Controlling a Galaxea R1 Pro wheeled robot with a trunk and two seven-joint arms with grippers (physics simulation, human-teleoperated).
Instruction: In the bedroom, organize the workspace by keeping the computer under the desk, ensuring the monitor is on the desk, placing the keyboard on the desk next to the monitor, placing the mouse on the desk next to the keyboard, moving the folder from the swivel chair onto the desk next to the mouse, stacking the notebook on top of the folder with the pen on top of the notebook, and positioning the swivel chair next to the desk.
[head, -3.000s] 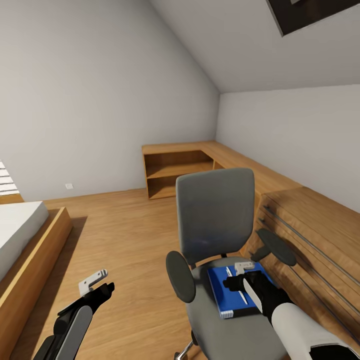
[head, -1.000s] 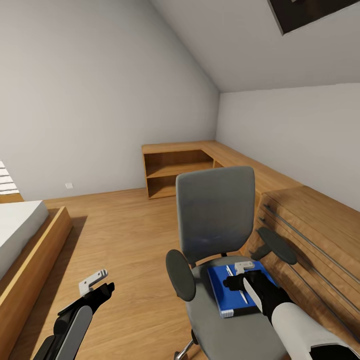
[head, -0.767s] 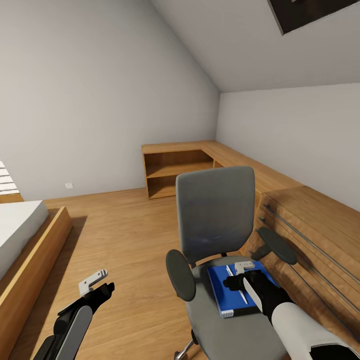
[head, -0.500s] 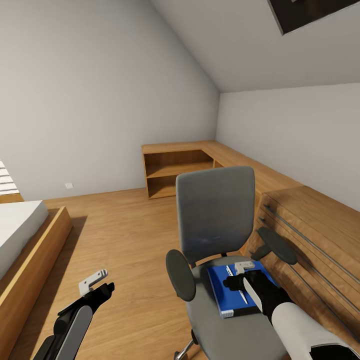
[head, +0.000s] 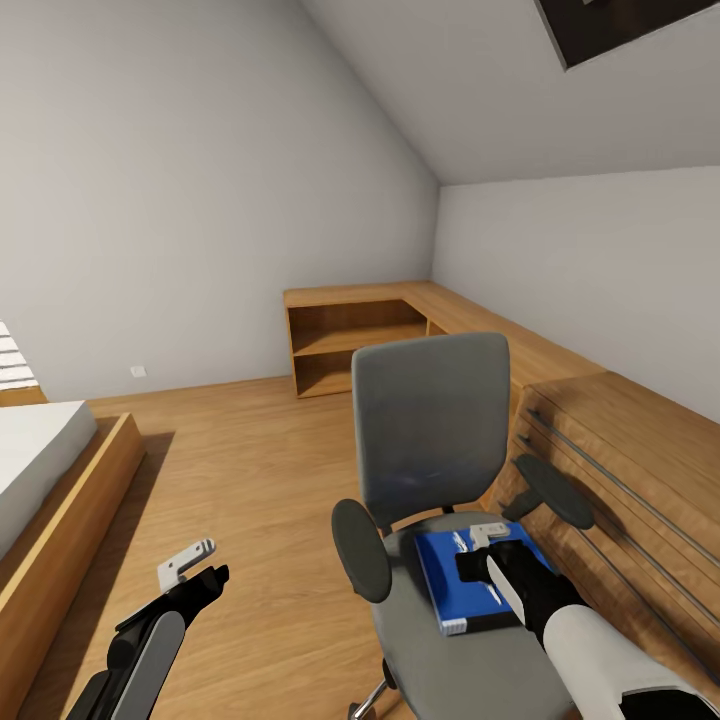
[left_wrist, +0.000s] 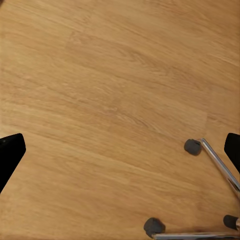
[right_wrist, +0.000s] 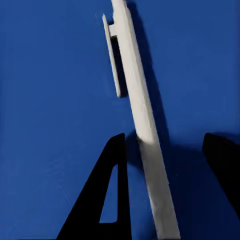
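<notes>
A: Attic bedroom, wood floor (head: 250, 470), oak shelving (head: 360, 335) along the far wall. Swivel chair (head: 430, 430) right in front. Where's the folder?

B: Folder (head: 462, 592) lies flat on the chair seat, blue, w/ a pale pen (right_wrist: 142, 125) on top. Right gripper (head: 478, 562) is low over it, jaws spread, one each side of the pen, not clamped yet.

A: Tips for the pick?

B: I'd centre the barrel btwn the jaws, close gently, lift straight up so the folder isn't dragged. Pen's thin and may roll or slip out.

A: Left gripper (head: 200, 575)?

B: Parked over bare floor near the chair's casters (left_wrist: 192, 146), jaws apart, empty.

A: Anything on the shelves?

B: They look empty.
</notes>
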